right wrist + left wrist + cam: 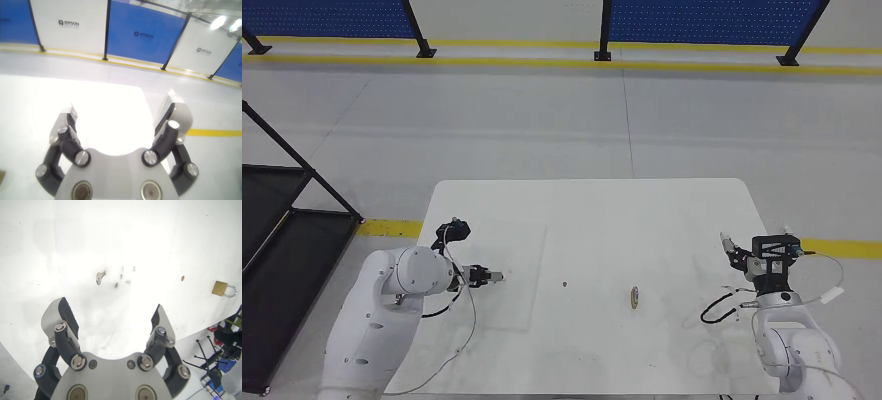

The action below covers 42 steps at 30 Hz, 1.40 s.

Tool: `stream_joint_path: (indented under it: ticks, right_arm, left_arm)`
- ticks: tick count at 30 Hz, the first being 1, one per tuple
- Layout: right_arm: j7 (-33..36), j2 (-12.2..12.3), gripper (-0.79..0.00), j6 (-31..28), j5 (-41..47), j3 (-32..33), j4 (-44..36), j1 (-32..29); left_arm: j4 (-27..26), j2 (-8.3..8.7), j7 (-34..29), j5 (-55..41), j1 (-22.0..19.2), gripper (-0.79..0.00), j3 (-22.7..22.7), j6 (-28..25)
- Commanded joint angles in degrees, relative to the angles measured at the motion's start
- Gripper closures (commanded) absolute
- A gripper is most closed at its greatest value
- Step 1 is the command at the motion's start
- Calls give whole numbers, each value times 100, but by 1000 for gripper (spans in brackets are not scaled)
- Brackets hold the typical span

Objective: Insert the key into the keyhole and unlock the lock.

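Observation:
A small silver key (pixel 99 277) lies flat on the white table (pixel 642 220), at the table's left side. A brass padlock (pixel 223 289) with a steel shackle lies on its side to the key's right (pixel 634 296). My left gripper (pixel 111 311) is open and hovers low at the table's left side (pixel 492 275), a short way from the key, with nothing between its fingers. My right gripper (pixel 122 111) is open and empty above the table's right edge (pixel 732 248), facing the far side.
A black cable (pixel 720 305) loops on the table by the right arm. A faint seam (pixel 538 280) runs across the tabletop near the left arm. A black rack (pixel 282 240) stands on the floor left of the table. Blue fence panels (pixel 140 34) stand beyond.

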Motion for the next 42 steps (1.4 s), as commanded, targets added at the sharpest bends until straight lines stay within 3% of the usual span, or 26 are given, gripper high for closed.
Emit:
stream_joint_path:
  ticks: [1,6,7,8,10,12,42]
  right_arm:
    - [0,0,-785,0,0,0,0,0]
    - [0,0,-785,0,0,0,0,0]
    - [0,0,-785,0,0,0,0,0]
    - [0,0,-785,0,0,0,0,0]
    - [0,0,-785,0,0,0,0,0]
    - [0,0,-785,0,0,0,0,0]
    - [0,0,-785,0,0,0,0,0]
  left_arm:
    - [84,-2,93,10,-46,-785,79,21]
    - [208,10,223,106,-133,-782,195,-11]
    - [237,12,251,97,-146,-745,200,-14]
    - [258,11,298,39,-160,-622,198,-17]
    - [320,20,358,47,-167,-468,201,-70]
    - [350,27,402,58,-165,-397,213,-110]
    - [661,126,616,40,-198,-169,304,-299]
